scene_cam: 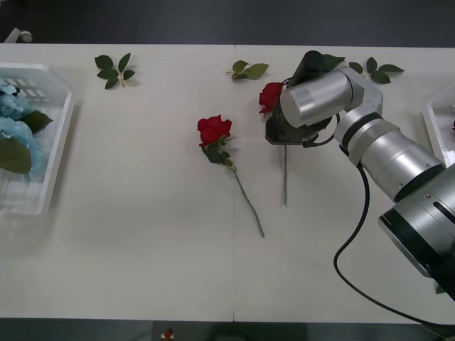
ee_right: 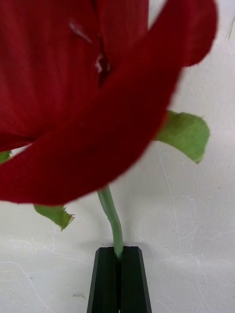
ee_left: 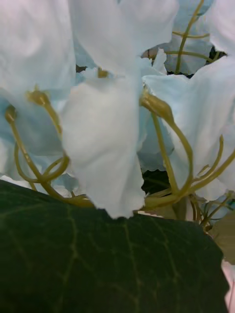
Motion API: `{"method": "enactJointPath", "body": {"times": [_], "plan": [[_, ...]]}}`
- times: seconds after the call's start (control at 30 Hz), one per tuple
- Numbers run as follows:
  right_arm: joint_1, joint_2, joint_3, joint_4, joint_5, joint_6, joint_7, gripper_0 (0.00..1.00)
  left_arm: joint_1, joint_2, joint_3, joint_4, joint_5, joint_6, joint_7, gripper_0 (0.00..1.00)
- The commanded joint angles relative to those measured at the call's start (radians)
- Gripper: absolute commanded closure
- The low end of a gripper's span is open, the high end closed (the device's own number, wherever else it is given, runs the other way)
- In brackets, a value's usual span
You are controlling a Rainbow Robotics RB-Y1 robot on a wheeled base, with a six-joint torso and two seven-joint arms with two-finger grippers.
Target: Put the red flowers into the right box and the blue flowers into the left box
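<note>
white worktop (scene_cam: 142, 270) w/ a thin seam running front to back near the middle. three loose green leaf sprigs lie along its far edge: one far left (scene_cam: 114, 69), one near centre (scene_cam: 248, 69), one at the right (scene_cam: 375, 69). beyond the far edge, a dark floor strip (scene_cam: 213, 21) w/ a small pale object (scene_cam: 20, 35) at the left corner.
</note>
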Motion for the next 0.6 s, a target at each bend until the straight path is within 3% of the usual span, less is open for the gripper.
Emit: {"method": "enactJointPath", "body": {"times": [0.03, 0.17, 0.23, 0.3, 0.53, 0.6], "plan": [[-0.048, 0.008, 0.008, -0.010, -0.010, -0.006, -0.032, 1.00, -0.022, 0.014, 0.007, -0.018, -0.012, -0.010, -0.056, 1.00], [-0.048, 0.008, 0.006, -0.012, -0.015, -0.008, -0.031, 1.00, -0.021, 0.014, 0.004, -0.018, -0.009, -0.008, -0.058, 0.98], [-0.054, 0.002, 0.006, -0.012, -0.021, -0.006, -0.021, 1.00, -0.021, 0.014, 0.003, -0.018, -0.003, -0.008, -0.064, 0.54], [-0.057, -0.010, 0.006, -0.018, -0.027, -0.006, -0.015, 1.00, -0.021, 0.014, 0.003, -0.018, 0.000, -0.005, -0.067, 0.36], [-0.057, -0.102, -0.003, -0.104, -0.069, 0.069, 0.052, 1.00, -0.021, 0.014, 0.016, -0.023, 0.027, 0.032, -0.076, 0.01], [-0.057, -0.136, -0.028, -0.122, -0.107, 0.106, 0.097, 1.00, -0.021, 0.014, 0.032, -0.029, 0.039, 0.064, -0.082, 0.00]]}}
